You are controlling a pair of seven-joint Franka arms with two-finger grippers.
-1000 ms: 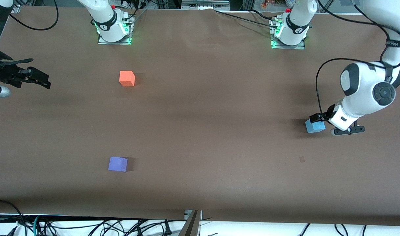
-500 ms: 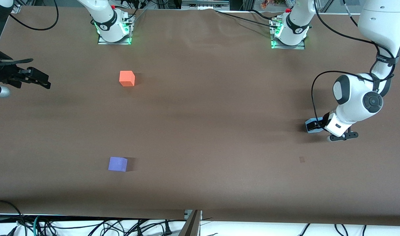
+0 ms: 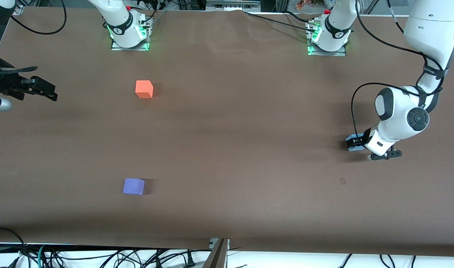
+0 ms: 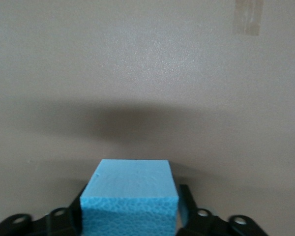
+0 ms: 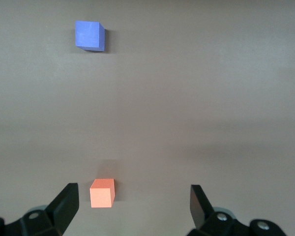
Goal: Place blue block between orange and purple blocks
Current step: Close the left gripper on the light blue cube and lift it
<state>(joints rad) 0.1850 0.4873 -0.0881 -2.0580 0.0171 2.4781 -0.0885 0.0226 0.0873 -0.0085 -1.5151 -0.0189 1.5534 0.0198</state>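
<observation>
The light blue block sits on the brown table at the left arm's end. My left gripper is down over it, and the fingers are closing on both its sides. In the left wrist view the blue block fills the gap between the black fingers of the left gripper. The orange block and the purple block lie toward the right arm's end, the purple one nearer the front camera. My right gripper waits open and empty at the table's edge. Its wrist view shows the right gripper, the orange block and the purple block.
A small tape mark lies on the table nearer the front camera than the blue block; it also shows in the left wrist view. The arm bases stand along the table's edge farthest from the camera.
My left arm has lowered and swung its gripper over the blue block, which now sits between the fingers. The right arm and the other blocks have not moved.
</observation>
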